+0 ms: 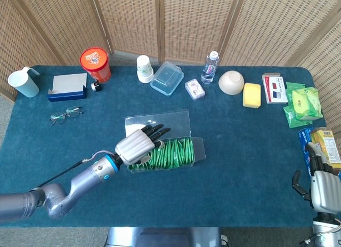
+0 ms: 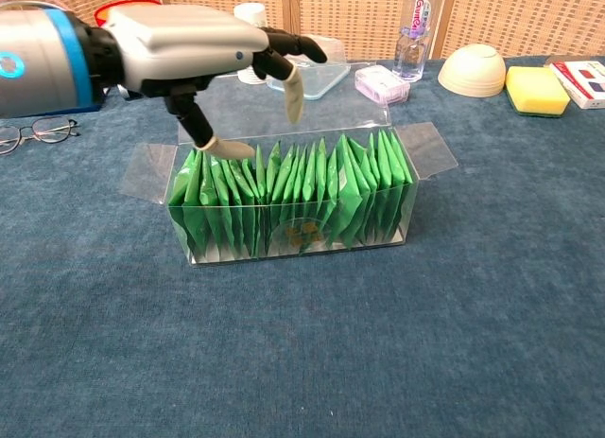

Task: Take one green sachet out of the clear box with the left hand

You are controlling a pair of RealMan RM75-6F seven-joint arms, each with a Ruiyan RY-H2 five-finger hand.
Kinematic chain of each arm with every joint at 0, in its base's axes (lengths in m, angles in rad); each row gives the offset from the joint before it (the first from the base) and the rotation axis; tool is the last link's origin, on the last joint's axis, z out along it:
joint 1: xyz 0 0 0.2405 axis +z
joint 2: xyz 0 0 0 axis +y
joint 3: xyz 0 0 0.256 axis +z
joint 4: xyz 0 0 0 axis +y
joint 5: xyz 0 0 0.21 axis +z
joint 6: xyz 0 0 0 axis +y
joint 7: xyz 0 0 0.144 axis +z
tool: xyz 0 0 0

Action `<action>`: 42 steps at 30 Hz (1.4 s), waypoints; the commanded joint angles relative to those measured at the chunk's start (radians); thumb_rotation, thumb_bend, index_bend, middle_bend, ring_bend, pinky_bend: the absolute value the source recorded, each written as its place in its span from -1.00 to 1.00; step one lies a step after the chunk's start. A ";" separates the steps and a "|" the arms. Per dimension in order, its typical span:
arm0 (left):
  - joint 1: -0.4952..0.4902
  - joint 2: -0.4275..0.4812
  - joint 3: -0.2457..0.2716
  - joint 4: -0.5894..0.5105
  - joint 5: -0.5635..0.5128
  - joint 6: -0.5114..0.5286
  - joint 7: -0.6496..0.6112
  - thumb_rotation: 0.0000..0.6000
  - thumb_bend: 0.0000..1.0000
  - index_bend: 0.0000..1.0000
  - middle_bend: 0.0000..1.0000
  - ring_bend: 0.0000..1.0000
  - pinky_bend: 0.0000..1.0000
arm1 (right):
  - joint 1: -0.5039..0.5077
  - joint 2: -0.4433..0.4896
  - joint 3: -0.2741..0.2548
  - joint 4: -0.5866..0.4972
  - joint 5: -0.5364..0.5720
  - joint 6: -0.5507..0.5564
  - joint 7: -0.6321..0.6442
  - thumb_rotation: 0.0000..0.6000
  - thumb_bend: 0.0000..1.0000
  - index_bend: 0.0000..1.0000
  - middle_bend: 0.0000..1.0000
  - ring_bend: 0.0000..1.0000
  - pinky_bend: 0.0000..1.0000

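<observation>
Green sachets (image 2: pixel 293 194) packed upright in box (image 2: pixel 416 187) | left hand (image 2: pixel 194 50) over box's left end, fingers apart, holding nothing | risk: you snag several sachets or shove light box.

The left hand (image 2: pixel 194 50) reaches forward palm down, fingers (image 2: pixel 293 81) spread and empty. The right hand (image 1: pixel 323 182) rests at the edge, fingers partly curled and pointing forward.
</observation>
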 commanded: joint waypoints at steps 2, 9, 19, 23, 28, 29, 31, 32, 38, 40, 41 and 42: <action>-0.031 -0.036 -0.023 0.037 -0.046 -0.035 0.027 1.00 -0.44 -0.34 -0.91 -1.00 -0.62 | 0.002 -0.003 0.001 0.001 0.000 -0.003 -0.001 0.57 0.33 -0.93 -0.80 -0.83 -0.61; -0.068 -0.070 -0.040 0.066 -0.099 -0.074 0.057 1.00 -0.45 -0.34 -0.91 -1.00 -0.62 | -0.005 -0.001 0.000 -0.002 0.000 0.005 -0.002 0.56 0.33 -0.93 -0.80 -0.83 -0.61; -0.093 -0.079 -0.019 0.073 -0.179 -0.103 0.129 1.00 -0.44 -0.34 -0.91 -1.00 -0.64 | -0.015 0.002 -0.004 -0.004 -0.005 0.014 0.003 0.57 0.33 -0.93 -0.80 -0.83 -0.61; -0.095 -0.068 -0.009 0.064 -0.207 -0.101 0.150 1.00 -0.44 -0.34 -0.91 -1.00 -0.65 | -0.017 0.002 -0.003 -0.004 -0.006 0.016 0.004 0.56 0.33 -0.93 -0.80 -0.83 -0.60; -0.095 -0.054 0.006 0.053 -0.231 -0.100 0.166 1.00 -0.44 -0.34 -0.91 -1.00 -0.65 | -0.018 0.001 -0.004 -0.001 -0.005 0.013 0.006 0.56 0.33 -0.93 -0.80 -0.83 -0.61; -0.095 -0.051 0.008 0.051 -0.233 -0.100 0.168 1.00 -0.44 -0.34 -0.91 -1.00 -0.65 | -0.018 0.000 -0.003 -0.001 -0.005 0.013 0.007 0.56 0.33 -0.93 -0.80 -0.83 -0.61; -0.096 -0.048 0.011 0.048 -0.236 -0.097 0.171 1.00 -0.44 -0.34 -0.91 -1.00 -0.65 | -0.017 -0.001 -0.002 0.001 -0.005 0.014 0.008 0.56 0.33 -0.93 -0.80 -0.83 -0.61; -0.096 -0.047 0.012 0.046 -0.237 -0.096 0.171 1.00 -0.44 -0.34 -0.91 -1.00 -0.65 | -0.017 -0.001 -0.002 0.001 -0.005 0.013 0.008 0.56 0.33 -0.93 -0.80 -0.83 -0.61; -0.108 -0.055 0.009 0.043 -0.241 -0.094 0.173 1.00 -0.44 -0.34 -0.91 -1.00 -0.65 | -0.017 -0.003 -0.002 0.004 -0.004 0.011 0.010 0.56 0.33 -0.93 -0.80 -0.83 -0.60; -0.113 -0.060 0.008 0.046 -0.243 -0.094 0.177 1.00 -0.44 -0.33 -0.91 -1.00 -0.65 | -0.019 -0.003 -0.002 0.005 -0.003 0.011 0.011 0.57 0.33 -0.93 -0.80 -0.83 -0.61; -0.117 -0.063 0.006 0.048 -0.244 -0.095 0.179 1.00 -0.44 -0.32 -0.91 -1.00 -0.65 | -0.019 -0.003 -0.002 0.005 -0.002 0.012 0.011 0.57 0.33 -0.93 -0.80 -0.83 -0.61; -0.123 -0.067 0.005 0.050 -0.249 -0.098 0.183 1.00 -0.43 -0.31 -0.91 -1.00 -0.65 | -0.021 -0.003 -0.002 0.005 -0.001 0.013 0.012 0.57 0.33 -0.93 -0.80 -0.83 -0.61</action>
